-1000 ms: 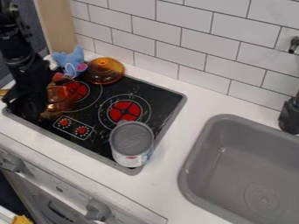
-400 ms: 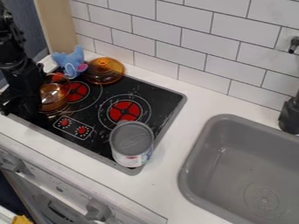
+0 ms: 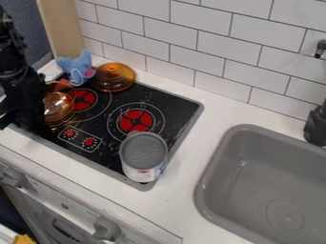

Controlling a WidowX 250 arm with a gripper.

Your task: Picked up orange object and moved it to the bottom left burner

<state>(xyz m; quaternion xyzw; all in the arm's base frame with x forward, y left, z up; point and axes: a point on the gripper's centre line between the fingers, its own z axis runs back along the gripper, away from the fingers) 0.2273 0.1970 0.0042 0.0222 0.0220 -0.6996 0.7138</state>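
Leftmost on the stove (image 3: 105,159), the rounded orange pot (image 3: 58,106) looked see-through and shiny; the gripper's (image 3: 19,118) grasp was unclear.

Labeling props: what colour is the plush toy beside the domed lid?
Blue plush toy, with a pink patch facing the lid; camera view.

My landmark is the grey sink (image 3: 258,178), light glinting on its inner wall and a dark faucet (image 3: 315,126) at its edge. White counter (image 3: 181,200) surrounds it. Behind it I face a wall of glossy white tiles (image 3: 213,57) with dark joints. Well left of it stand a pale wooden panel (image 3: 60,28) and, beyond, a dark blue-grey surface (image 3: 33,16).
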